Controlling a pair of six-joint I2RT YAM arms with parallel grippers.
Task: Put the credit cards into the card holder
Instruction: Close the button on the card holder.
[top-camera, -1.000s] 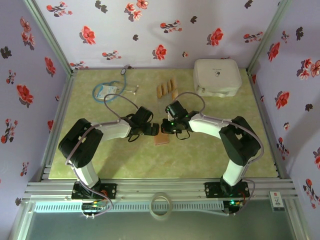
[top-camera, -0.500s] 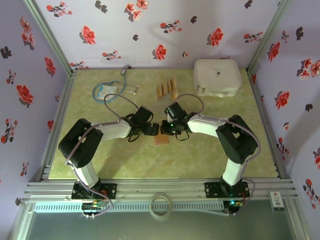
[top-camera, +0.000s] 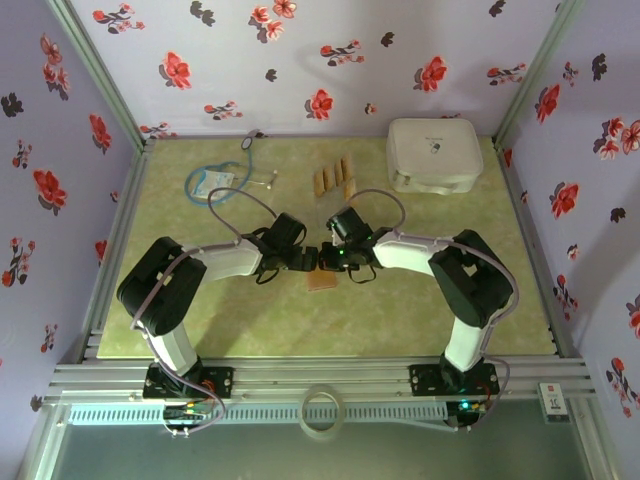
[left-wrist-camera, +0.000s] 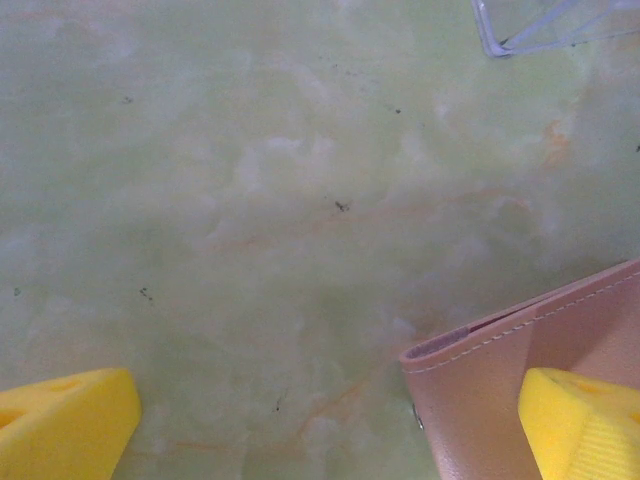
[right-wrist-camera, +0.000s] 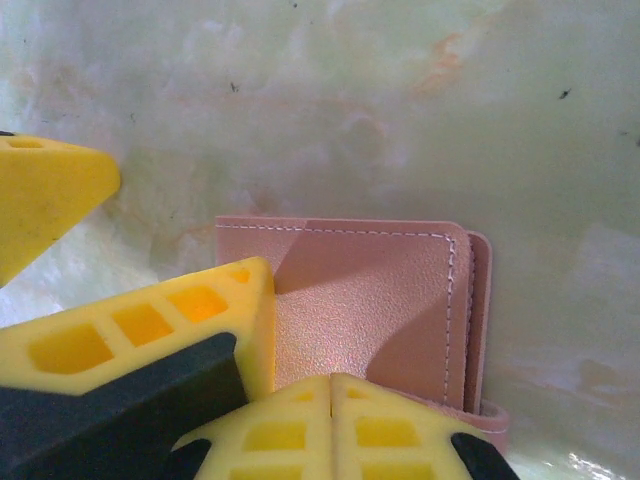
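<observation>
**Operator:** Report the left pincer.

**Technician:** Left pincer (left-wrist-camera: 320, 430): released. Its yellow fingers (left-wrist-camera: 62, 420) stand wide apart, one over bare table (left-wrist-camera: 300, 200), the other over a corner of the card holder (left-wrist-camera: 480, 395).

**Operator:** Report the right pincer.

**Technician:** Right pincer (right-wrist-camera: 295, 385): the fingers are drawn close together at the near edge of the card holder. I cannot tell whether they clamp that edge.

**Operator:** Locate the card holder.

**Technician:** It lies flat at mid-table, folded shut, stitched face up. In the top view it sits just below the point where the two pincers face each other tip to tip.

**Operator:** List the items beyond it.

**Technician:** Credit cards (top-camera: 334, 179): tan-brown pieces in a short row, well apart from the card holder. A blue-tubed stethoscope (top-camera: 225, 180) lies to their left. A white rounded-square case (top-camera: 435, 152) sits at the far right, near the back wall.
</observation>
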